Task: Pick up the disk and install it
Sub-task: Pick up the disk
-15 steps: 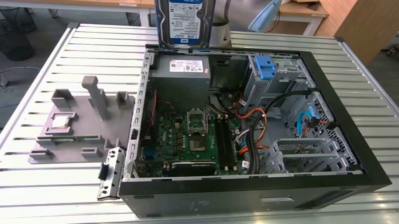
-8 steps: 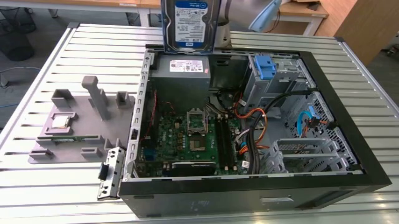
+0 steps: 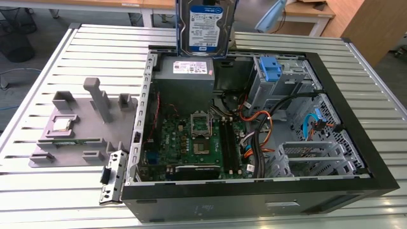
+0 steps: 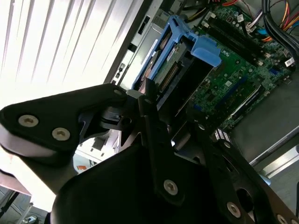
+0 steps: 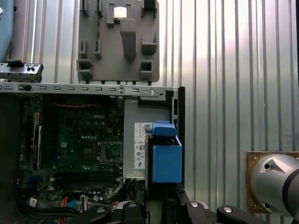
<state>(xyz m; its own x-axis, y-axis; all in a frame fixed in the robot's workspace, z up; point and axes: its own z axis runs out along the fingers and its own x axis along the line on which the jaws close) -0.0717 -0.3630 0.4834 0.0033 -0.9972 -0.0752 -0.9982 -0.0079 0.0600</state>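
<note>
- The jaws are clamped on the disk's [image 3: 205, 26] upper end, the gripper [image 4: 169, 109] holding it aloft.
- The disk hangs upright above the grey box [image 3: 186, 76] inside the open case [image 3: 254, 198], touching neither.
- Pick-up looks done. The disk sits in no bay, so installing remains.

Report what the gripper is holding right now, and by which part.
The gripper holds the disk, clamped across the end nearest the wrist. The disk's other end hangs free over the open computer case.
</note>
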